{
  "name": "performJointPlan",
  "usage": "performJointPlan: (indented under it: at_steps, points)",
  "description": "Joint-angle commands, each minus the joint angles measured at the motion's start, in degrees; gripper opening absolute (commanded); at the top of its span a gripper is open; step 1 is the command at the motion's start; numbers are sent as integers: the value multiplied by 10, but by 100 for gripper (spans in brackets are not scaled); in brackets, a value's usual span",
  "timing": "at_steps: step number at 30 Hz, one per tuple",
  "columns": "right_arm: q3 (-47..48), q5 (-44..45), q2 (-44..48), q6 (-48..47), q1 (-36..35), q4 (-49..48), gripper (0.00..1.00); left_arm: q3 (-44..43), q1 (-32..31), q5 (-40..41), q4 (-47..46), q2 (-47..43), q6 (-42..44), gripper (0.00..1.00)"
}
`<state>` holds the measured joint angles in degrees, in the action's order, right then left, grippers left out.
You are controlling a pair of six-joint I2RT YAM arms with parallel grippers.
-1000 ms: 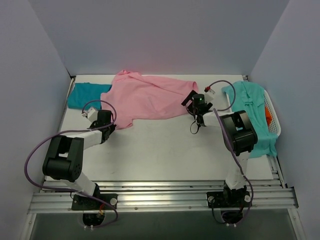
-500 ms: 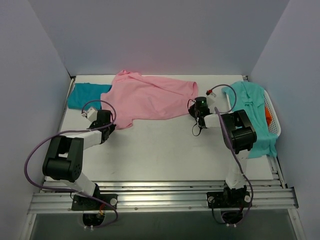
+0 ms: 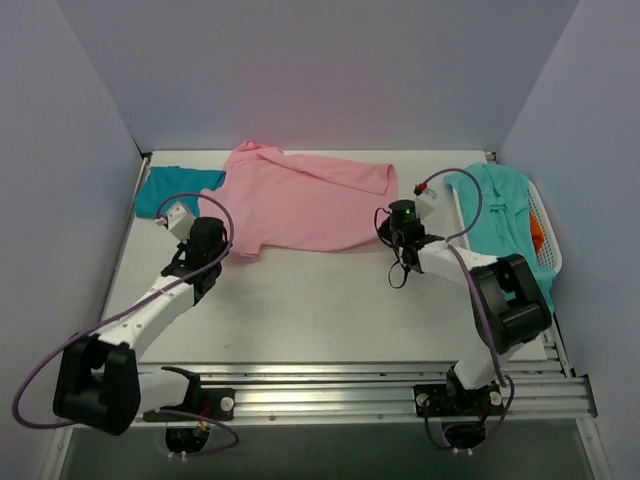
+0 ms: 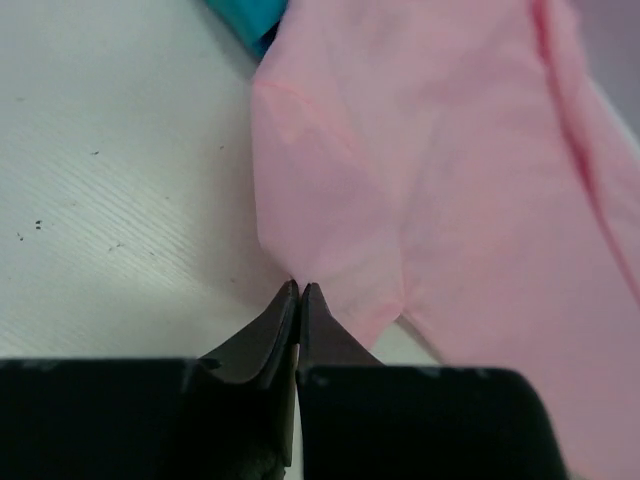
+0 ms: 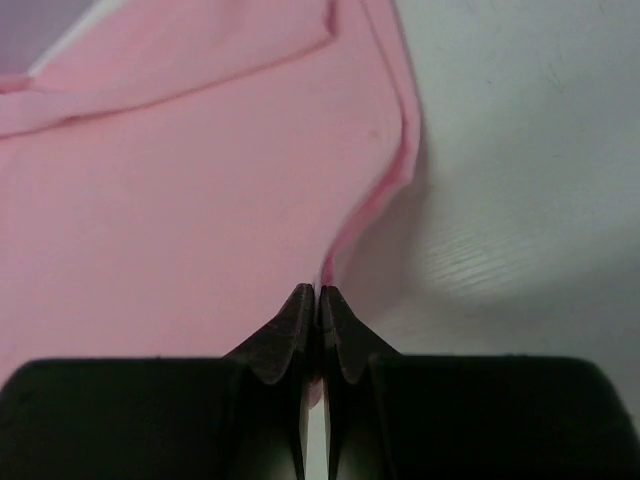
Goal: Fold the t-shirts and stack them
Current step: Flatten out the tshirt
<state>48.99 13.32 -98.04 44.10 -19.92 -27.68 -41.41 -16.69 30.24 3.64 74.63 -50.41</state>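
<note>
Pink t-shirt (image 3: 300, 200) lies spread across the far middle of the surface (image 3: 320, 300). Left pincer (image 4: 299, 290) is pressed closed on its near-left sleeve corner. Right pincer (image 5: 317, 292) is pressed closed on its right edge (cloth runs straight into the tips). Teal t-shirt (image 3: 170, 190) lies far left, touching the pink. Aqua-green t-shirt (image 3: 500, 205) drapes over the white basket (image 3: 548, 235) at right.

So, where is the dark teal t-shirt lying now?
In the top view, the dark teal t-shirt lies in the far left corner, right beside the pink t-shirt.
</note>
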Motion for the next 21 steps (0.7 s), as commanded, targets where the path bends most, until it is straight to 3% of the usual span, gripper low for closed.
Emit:
performJointPlan:
  at_steps: [1,5,9,12,18,21]
  points:
    - [9,102,182,-23,-58,98,0,-38,-47,83,95,-125,19,2]
    - [12,164,363,-28,-115,196,0,-75,-97,96,208,-277,37,2]
    - [47,181,559,-26,-159,308,0,-149,-127,59,285,-354,63,2]
    - [93,167,641,-32,-161,369,0,-222,-129,4,320,-384,100,2]
    - [252,133,693,-57,-144,447,0,-407,-128,-76,365,-388,154,2]
    - [320,101,680,-71,-98,469,0,-477,-126,-105,347,-375,172,2]
